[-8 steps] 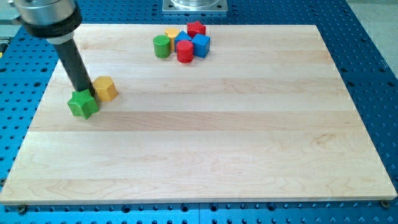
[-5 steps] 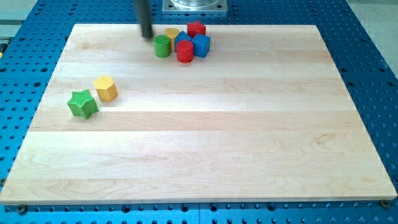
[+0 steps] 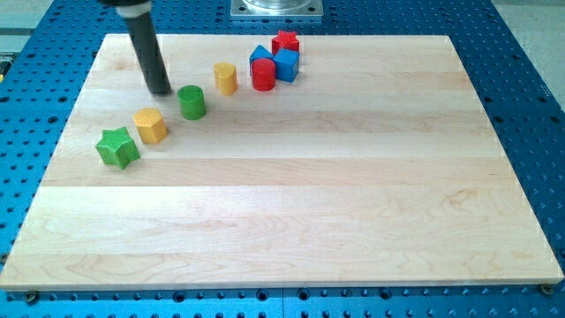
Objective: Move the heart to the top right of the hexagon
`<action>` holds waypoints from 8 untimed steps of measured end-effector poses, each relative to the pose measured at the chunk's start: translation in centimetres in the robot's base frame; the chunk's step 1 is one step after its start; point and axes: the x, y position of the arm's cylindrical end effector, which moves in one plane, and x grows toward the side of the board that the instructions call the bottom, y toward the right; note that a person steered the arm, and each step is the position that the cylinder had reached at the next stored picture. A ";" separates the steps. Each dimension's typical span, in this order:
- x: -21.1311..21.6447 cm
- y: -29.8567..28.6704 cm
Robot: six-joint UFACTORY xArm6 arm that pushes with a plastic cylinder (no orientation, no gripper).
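Observation:
The yellow heart [image 3: 225,78] lies apart from the block cluster, up and to the right of the yellow hexagon [image 3: 151,125]. A green cylinder [image 3: 192,102] sits between the two. My tip [image 3: 161,91] rests on the board just left of the green cylinder and above the hexagon, touching neither. The rod leans up toward the view's top left.
A green star [image 3: 117,147] lies just below and left of the hexagon. Near the top edge of the wooden board [image 3: 353,194] are a red cylinder [image 3: 263,74], two blue blocks [image 3: 285,64] [image 3: 260,56] and a red block [image 3: 284,41].
The yellow heart and the green cylinder have slid down and left out of the top cluster. My tip has moved from the top edge to left of the green cylinder.

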 end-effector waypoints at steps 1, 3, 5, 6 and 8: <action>-5.0 7.8; 0.8 9.8; 1.7 3.2; 5.2 0.6; 5.0 0.0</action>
